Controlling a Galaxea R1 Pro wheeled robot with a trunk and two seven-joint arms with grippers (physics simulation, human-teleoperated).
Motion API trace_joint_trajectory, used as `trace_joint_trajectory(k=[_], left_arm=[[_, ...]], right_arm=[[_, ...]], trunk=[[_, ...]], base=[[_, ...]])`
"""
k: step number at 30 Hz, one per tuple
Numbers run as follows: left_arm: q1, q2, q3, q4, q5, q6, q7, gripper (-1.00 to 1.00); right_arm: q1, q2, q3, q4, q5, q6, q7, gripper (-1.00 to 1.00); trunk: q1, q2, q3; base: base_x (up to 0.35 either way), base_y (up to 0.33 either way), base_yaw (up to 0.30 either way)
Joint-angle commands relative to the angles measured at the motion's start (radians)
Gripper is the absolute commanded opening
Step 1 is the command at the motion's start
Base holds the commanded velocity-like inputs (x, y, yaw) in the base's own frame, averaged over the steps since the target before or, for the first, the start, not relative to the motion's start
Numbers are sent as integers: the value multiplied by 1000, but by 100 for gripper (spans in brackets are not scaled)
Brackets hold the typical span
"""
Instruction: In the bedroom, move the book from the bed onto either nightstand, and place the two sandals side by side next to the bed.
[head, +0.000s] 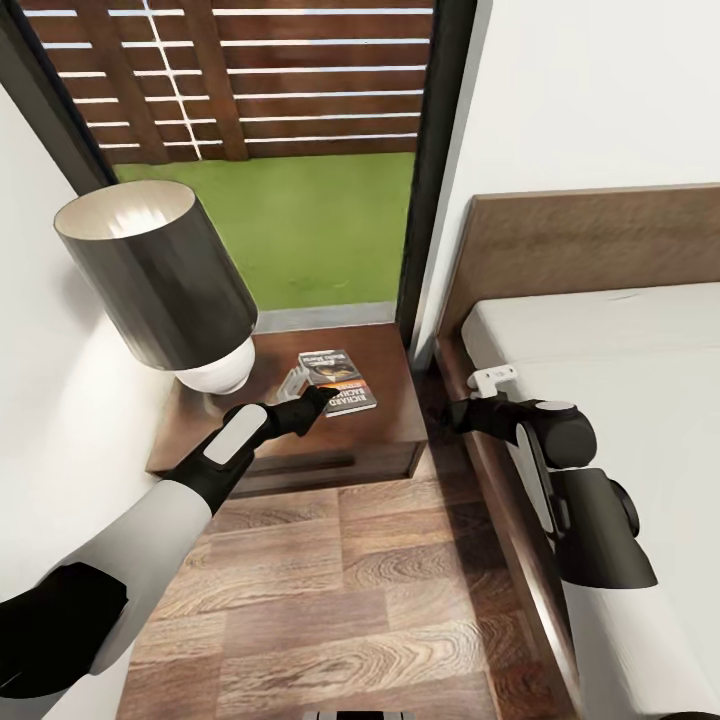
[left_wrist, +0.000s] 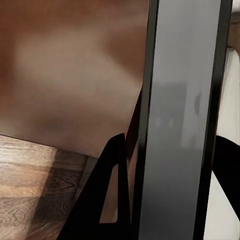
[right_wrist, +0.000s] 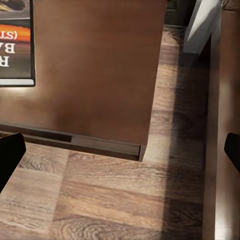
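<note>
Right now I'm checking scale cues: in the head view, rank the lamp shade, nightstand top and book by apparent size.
1. Nightstand top
2. Lamp shade; it's nearer the camera, so this order is unsure
3. Book, plainly smallest

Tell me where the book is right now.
In the head view the book lies flat on the nightstand, right of the lamp and left of the bed, with the left gripper at its near edge.

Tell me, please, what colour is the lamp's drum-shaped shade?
Dark grey outside, pale cream inside: the lamp's drum-shaped shade, clearest in the head view.
</note>
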Motion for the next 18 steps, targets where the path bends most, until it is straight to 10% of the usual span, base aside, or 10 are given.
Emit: trace_joint_trajectory(k=[1, 18], left_arm=[[-1, 1, -3, -2, 11, 0, 8, -100], [-1, -2, -3, 8, 11, -9, 6, -100]], right_arm=[[-1, -1, 1, -1, 11, 3, 8, 100], [-2, -1, 1, -1, 11, 3, 8, 100]], trunk=[[0, 0, -1], [0, 0, -1]], base=[[43, 0, 0], [41, 0, 0]])
